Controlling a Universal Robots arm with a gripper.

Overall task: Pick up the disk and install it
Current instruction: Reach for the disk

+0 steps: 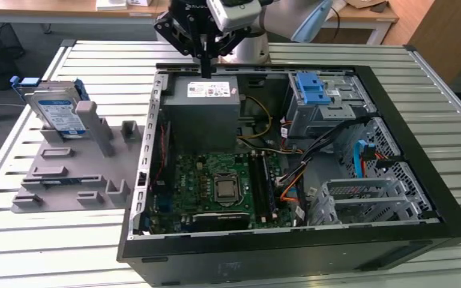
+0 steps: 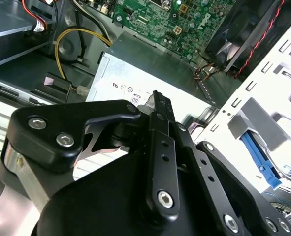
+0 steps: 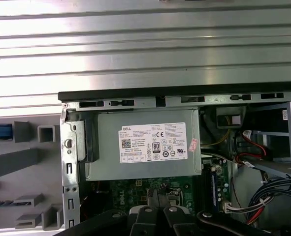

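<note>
Jaws clenched empty, my gripper [image 1: 206, 71] hangs over the power supply [image 1: 201, 114]; the disk [image 1: 60, 114], upright at the exterior view's left, looks stiff, fragile, best gripped across its blue carrier [image 1: 27, 81].

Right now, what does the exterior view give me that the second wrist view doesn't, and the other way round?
Exterior view: the disk, standing in the gray rack at the exterior view's left of the computer case, label showing, apart from the gripper. Second wrist view: a black fan with a red-and-black wire. Both: the gripper above the power supply, and the green board.
</note>
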